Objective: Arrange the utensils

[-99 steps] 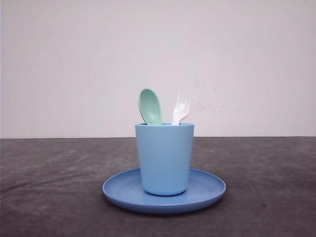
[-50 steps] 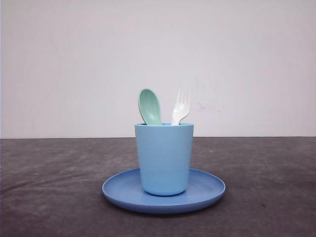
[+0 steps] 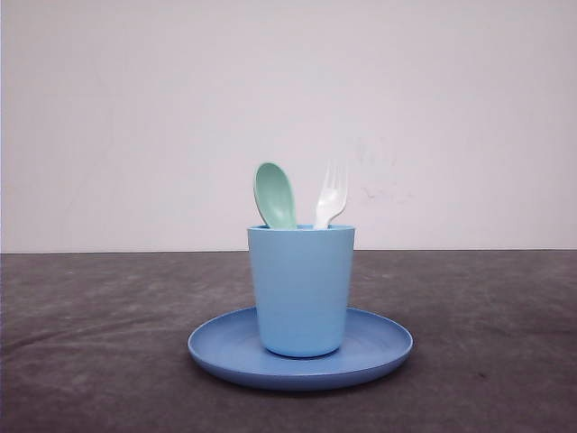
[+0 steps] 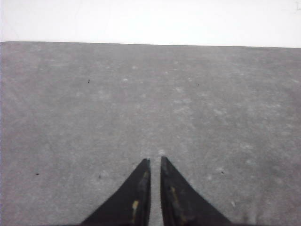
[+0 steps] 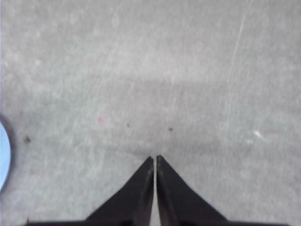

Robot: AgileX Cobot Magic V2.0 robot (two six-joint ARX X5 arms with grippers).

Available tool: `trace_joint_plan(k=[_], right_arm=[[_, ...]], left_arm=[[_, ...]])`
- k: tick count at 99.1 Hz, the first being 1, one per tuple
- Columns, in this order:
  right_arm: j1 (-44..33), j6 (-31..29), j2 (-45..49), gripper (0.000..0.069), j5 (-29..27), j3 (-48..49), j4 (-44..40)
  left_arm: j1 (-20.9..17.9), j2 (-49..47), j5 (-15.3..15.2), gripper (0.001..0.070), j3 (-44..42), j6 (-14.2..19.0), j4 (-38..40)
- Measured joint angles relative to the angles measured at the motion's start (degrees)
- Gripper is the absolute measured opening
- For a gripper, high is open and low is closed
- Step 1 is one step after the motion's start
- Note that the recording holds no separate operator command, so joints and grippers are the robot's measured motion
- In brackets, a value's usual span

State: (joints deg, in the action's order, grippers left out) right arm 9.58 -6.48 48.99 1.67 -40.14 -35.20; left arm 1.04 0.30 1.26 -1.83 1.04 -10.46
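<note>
Mint-green plastic spoon [image 3: 274, 194] and white plastic fork [image 3: 331, 196] stand in light blue cup [image 3: 300, 289] on round blue plate [image 3: 379, 347]; left gripper [image 4: 155, 161] and right gripper [image 5: 155, 158] nearly closed, holding nothing.

Mint-green spoon [image 3: 275, 195] and white fork [image 3: 331, 200] in a light blue cup [image 3: 301, 290], darker blue plate [image 3: 379, 350] (dark grey mottled desk [image 3: 487, 316]).

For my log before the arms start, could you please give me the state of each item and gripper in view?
spoon: standing in the cup, bowl up
fork: standing in the cup, tines up
cup: upright on the plate
plate: flat on the table
left gripper: shut, empty, over bare table
right gripper: shut, empty
</note>
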Motion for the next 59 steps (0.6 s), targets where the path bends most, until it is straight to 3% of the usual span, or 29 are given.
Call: trace_joint_plan(k=[36, 59], right_arm=[[-0.5, 0.2, -0.8, 0.0008, -1.1, 0.0, 3.5], [-3.5, 3.3, -14.4, 0.0008, 1.0, 8.0, 9.6]], left_arm=[[0.0, 0.0, 0.0, 0.0013, 0.0, 0.0, 0.0], [0.0, 0.0, 0.0, 0.0013, 0.0, 0.0, 0.0]])
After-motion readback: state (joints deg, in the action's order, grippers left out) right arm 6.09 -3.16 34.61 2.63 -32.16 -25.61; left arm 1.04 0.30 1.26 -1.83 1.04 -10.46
